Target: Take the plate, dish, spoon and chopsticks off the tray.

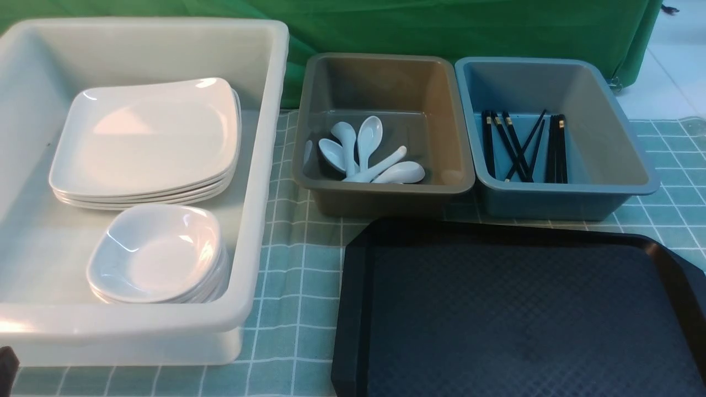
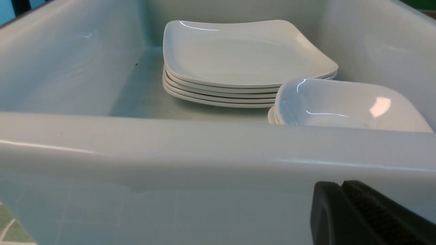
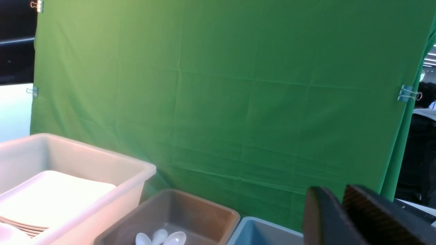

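- The tray [image 1: 518, 314] is seen bare: black plastic, rectangular with cut-off corners, raised rim, fine cross-hatched texture. Nothing is left on it, so the clearing is judged complete or all but complete.
- The plate [image 1: 149, 135] lies on top of a stack of like plates inside the white bin [image 1: 259, 220], ahead of the left gripper [image 2: 342, 204] and beyond the bin's near wall. Stacking by kind is judged to be the reason for the placement. Glossy white, square with rounded corners, slightly raised rim.
- The dish [image 1: 157, 251] sits on top of a nested stack of small rounded-square dishes, closer to the left gripper than the plates; deep, glossy white.
- The spoon cannot be told apart: several white ceramic spoons [image 1: 367, 154] are fanned in the grey-brown bin [image 1: 386, 190], below and ahead of the right gripper [image 3: 342, 204].
- The chopsticks [image 1: 524, 146], thin and black with gold bands, lie with other pairs in the blue-grey bin [image 1: 606, 187].
- Left gripper: closed, nothing held, parked low just outside the white bin.
- Right gripper: raised above the bins, facing the green cloth [image 3: 221, 102]; only a narrow gap is visible between its pads, nothing is held. It is only part open.
- The table is covered with a checked cloth [image 1: 298, 275].
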Controlling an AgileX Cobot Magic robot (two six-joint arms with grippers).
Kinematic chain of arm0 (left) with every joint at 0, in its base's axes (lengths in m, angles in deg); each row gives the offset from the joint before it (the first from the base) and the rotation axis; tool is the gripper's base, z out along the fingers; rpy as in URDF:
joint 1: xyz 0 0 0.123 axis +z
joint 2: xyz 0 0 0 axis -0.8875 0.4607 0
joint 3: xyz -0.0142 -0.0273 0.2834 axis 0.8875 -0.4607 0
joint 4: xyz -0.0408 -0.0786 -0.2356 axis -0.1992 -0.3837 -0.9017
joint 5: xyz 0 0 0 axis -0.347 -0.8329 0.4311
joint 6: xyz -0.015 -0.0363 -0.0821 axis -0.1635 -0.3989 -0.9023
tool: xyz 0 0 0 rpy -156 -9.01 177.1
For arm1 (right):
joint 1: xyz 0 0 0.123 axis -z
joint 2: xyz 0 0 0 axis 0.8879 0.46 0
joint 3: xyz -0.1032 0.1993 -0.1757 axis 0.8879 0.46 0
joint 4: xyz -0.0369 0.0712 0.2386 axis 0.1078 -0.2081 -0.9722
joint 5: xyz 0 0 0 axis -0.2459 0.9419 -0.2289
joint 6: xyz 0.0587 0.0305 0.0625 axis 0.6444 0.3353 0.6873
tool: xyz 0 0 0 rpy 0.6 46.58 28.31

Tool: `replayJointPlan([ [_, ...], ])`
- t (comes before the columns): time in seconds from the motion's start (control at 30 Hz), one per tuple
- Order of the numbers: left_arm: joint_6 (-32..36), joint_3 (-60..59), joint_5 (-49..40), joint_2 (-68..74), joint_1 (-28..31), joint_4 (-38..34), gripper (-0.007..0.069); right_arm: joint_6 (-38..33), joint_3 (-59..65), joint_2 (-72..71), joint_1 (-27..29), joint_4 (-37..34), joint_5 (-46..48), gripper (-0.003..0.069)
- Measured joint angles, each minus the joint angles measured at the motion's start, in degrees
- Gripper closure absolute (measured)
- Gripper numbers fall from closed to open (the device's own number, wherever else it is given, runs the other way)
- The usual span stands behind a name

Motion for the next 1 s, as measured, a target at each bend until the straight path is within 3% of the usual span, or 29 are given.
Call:
replayJointPlan([
  [0.77, 0.0, 0.0, 0.0, 0.0, 0.0, 0.1, 0.0607, 0.4, 2.4, 0.2, 0.0, -1.5, -2.7, 0.0475],
  [1.0, 0.0, 0.0, 0.0, 0.0, 0.0, 0.3, 0.0607, 7.4, 9.8, 2.3, 0.0, -2.8, -7.7, 0.0458],
])
